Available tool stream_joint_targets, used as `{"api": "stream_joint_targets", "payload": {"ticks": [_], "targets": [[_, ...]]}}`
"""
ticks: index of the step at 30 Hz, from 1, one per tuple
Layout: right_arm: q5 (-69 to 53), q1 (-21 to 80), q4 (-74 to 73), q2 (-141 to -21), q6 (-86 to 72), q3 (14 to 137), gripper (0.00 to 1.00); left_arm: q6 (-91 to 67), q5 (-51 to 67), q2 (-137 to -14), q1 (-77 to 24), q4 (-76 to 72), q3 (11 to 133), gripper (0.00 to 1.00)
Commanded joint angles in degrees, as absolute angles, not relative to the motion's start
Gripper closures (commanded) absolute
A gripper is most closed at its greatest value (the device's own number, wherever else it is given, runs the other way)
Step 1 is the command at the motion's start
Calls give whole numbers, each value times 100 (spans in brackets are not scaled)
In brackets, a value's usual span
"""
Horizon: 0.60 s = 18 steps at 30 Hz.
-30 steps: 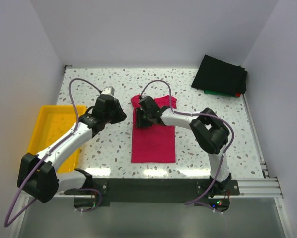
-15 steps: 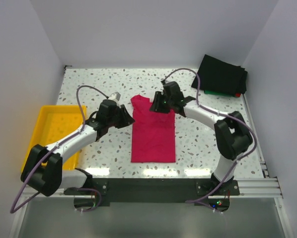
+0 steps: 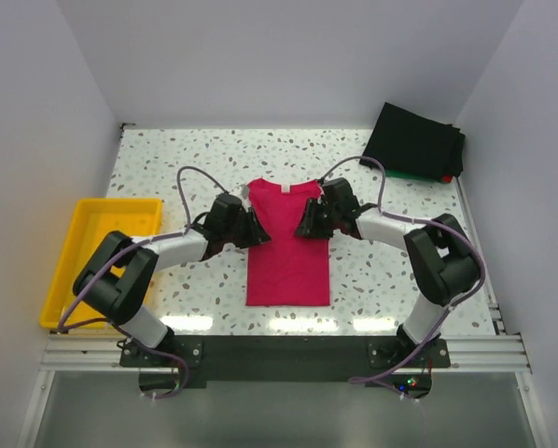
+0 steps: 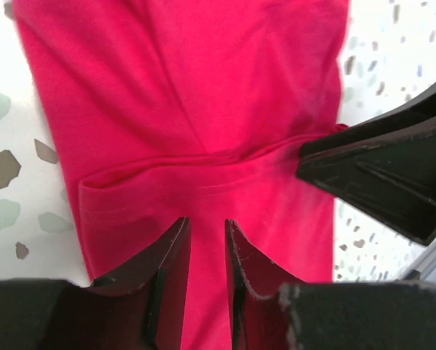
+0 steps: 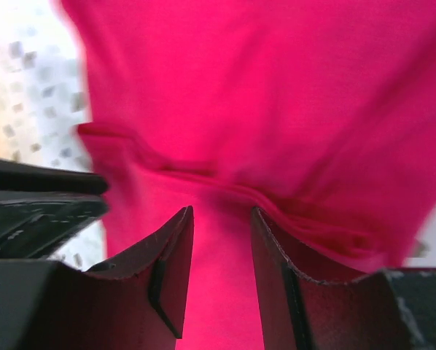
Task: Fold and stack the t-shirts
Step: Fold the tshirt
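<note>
pink shirt (image 3: 288, 247) lies flat mid-table as a narrow strip, collar at the far end, sleeves folded in. left claw (image 3: 251, 229) sits over its left side about halfway down, jaws almost together; whether they nip cloth cannot be told. right claw (image 3: 309, 222) sits over the middle about halfway down, jaws parted over a crease, nothing visibly held. dark stack (image 3: 414, 140) lies far right. to fold well, probably pinch the 2 shoulders level, then carry them evenly toward the hem.

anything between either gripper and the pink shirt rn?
Nothing visible. The left gripper sits over the left side of the pink shirt and the right gripper over its middle, both about halfway between collar and hem, with cloth directly under the fingers in both wrist views.
</note>
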State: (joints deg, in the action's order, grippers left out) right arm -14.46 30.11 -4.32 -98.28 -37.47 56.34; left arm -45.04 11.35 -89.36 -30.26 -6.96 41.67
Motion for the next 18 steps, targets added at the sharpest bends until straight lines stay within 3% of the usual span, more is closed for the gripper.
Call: {"api": "stream_joint_targets", "payload": {"ticks": [1, 6, 18], "targets": [[-1705, 2620, -26, -10063, -3806, 5380, 59, -4588, 924, -9289, -3032, -1117, 4281, 71], [-1714, 2286, -26, -10239, -3727, 5168, 60, -4746, 282, -9624, -2962, -844, 4052, 73], [-1793, 1776, -263, -9976, -3595, 4843, 60, -4676, 18, -9203, -2918, -325, 4025, 74]]}}
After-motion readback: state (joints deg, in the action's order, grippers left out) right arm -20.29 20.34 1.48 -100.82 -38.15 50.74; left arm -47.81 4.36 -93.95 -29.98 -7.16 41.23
